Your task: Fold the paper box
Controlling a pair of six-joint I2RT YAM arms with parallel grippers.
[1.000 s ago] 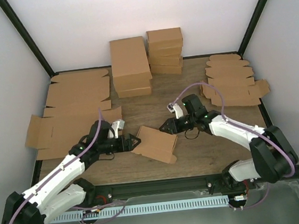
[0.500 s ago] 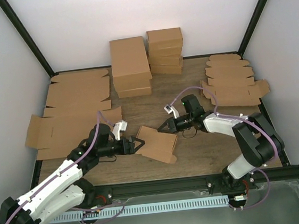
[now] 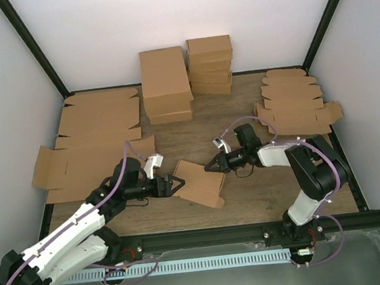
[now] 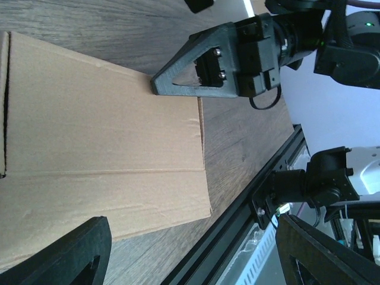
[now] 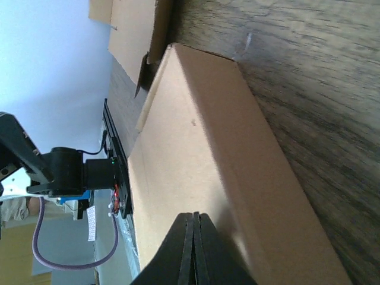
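The paper box [image 3: 201, 183] stands as a brown carton with raised side walls on the wooden table, between both arms. My left gripper [image 3: 178, 183] is open at the box's left edge, with its two black fingers [image 4: 65, 255] spread wide and nothing between them. In the left wrist view the box [image 4: 101, 142] fills the left half. My right gripper [image 3: 209, 167] is shut, and its pointed tip rests against the box's far right edge. The right wrist view shows those shut fingertips [image 5: 193, 218] pressed on the box's top face [image 5: 196, 142]. The same gripper [image 4: 202, 65] also appears in the left wrist view.
Two stacks of folded brown boxes [image 3: 165, 84] [image 3: 210, 65] stand at the back. Large flat cardboard blanks [image 3: 94, 135] lie at the left, and smaller blanks [image 3: 295, 104] are piled at the right. A black rail [image 3: 206, 236] runs along the table's near edge.
My right gripper has shut and dropped lower, bringing its tip against the box's right edge. The left gripper has crept slightly right toward the box and stays open.
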